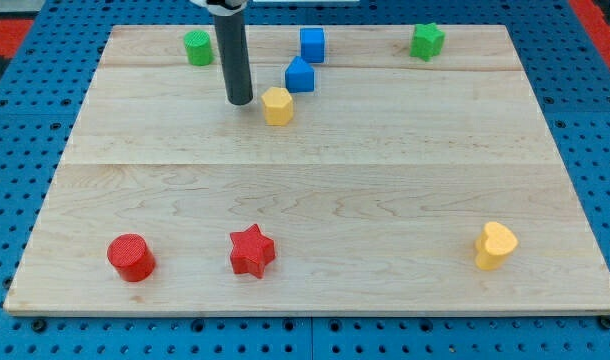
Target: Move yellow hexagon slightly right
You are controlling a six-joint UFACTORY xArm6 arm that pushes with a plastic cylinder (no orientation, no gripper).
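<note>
The yellow hexagon (277, 105) lies on the wooden board in the upper middle of the view. My tip (240, 101) stands just to the left of it, a small gap apart. A blue pentagon-like block (300, 75) sits right above and to the right of the hexagon, nearly touching it. A blue cube (312, 44) lies above that one.
A green cylinder (197, 47) is at the top left and a green star (427, 40) at the top right. A red cylinder (131, 257) and a red star (252, 250) lie at the bottom left. A yellow heart (495, 245) lies at the bottom right.
</note>
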